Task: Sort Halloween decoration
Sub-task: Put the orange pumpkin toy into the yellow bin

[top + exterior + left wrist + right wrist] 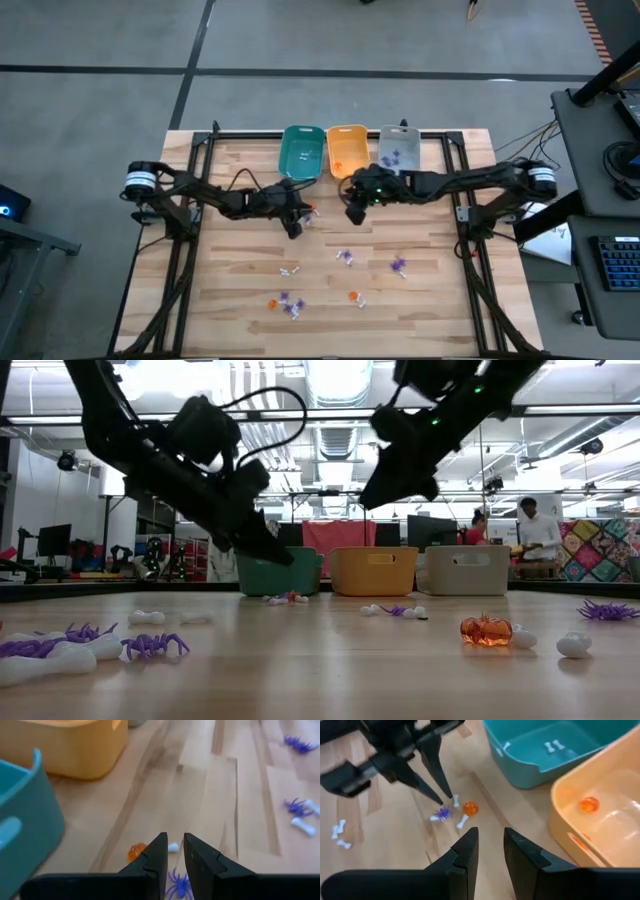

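Halloween trinkets lie scattered on the wooden table: white bones [291, 270], purple spiders [345, 257] and orange pumpkins [352, 295]. My left gripper [297, 228] hangs above a small cluster in front of the teal bin [301, 150]: a pumpkin [470, 808], a spider [442, 813] and a bone [462, 822]. Its fingers are nearly shut, with nothing between their tips. My right gripper [352, 212] hovers nearly shut higher up, in front of the orange bin [347, 150], with nothing between its fingers [470, 845]. My left gripper has nothing between its two fingers, which slant down toward the table. The gripper is clear of the table [283, 553]. One finger half hides a white bone on the table.
Three bins stand side by side at the far edge. The teal bin holds white bones [551, 746], the orange bin a pumpkin [589, 804], and the grey bin [398, 148] purple pieces. Black frame rails [190, 200] run along both table sides. People stand in the room behind [540, 530].
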Controlling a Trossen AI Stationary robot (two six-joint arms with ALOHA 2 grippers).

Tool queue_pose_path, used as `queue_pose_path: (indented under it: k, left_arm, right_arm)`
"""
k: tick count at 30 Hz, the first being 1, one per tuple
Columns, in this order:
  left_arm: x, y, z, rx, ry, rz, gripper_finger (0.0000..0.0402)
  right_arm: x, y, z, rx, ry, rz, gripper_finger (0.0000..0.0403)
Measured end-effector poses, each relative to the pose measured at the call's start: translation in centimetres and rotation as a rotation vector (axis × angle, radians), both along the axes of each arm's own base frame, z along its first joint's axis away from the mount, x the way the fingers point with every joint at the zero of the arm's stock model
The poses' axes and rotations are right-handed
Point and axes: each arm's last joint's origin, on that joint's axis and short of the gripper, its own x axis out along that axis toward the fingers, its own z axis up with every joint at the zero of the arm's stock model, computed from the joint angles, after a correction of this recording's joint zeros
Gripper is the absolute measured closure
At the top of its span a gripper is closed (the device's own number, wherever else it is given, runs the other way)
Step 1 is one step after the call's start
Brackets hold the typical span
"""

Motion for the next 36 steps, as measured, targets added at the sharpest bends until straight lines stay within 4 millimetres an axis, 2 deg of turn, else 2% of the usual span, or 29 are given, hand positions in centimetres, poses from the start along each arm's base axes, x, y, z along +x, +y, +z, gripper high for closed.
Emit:
queue_pose_path:
  k: [7, 15, 21, 29, 36]
  left_arm:
    - [-1.1, -0.1, 2.9, 0.013, -0.041, -0.003, 0.0358]
    - [-3.3, -0.4, 6.6, 0.018, -0.088, -0.006, 0.0358]
    - [-4.9, -0.6, 8.5, 0.032, -0.125, -0.01, 0.0358]
    - [-5.7, -0.7, 9.9, 0.06, -0.182, -0.02, 0.0358]
    - [-5.5, -0.6, 9.6, 0.069, -0.165, 0.002, 0.0358]
  right_arm:
    - [3.2, -0.2, -1.1, -0.021, 0.046, 0.046, 0.0317]
    - [6.8, -0.5, -3.2, -0.014, 0.1, 0.052, 0.0324]
    - [8.9, -0.7, -4.4, -0.032, 0.119, 0.072, 0.0324]
    - [9.7, -0.1, -5.9, -0.191, 0.182, 0.239, 0.0298]
    - [9.7, -0.1, -6.0, -0.208, 0.185, 0.244, 0.024]
